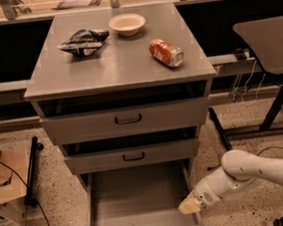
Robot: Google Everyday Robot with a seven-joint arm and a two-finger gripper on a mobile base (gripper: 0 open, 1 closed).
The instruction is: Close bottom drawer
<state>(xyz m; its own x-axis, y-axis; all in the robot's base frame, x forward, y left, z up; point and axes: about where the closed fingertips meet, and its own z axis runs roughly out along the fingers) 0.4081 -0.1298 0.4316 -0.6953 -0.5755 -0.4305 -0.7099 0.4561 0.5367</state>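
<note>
At the open, plain grey bottom drawer [135, 205]'s near right corner sits the cream hand [189, 206]; whether it is open or closed, I cannot tell.

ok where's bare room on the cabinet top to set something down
The cabinet top is bare across its front half, forward of the chip bag and left of the soda can. The back is crowded by the bag and bowl. The gripper sits at the right wall of the open bottom drawer.
</note>
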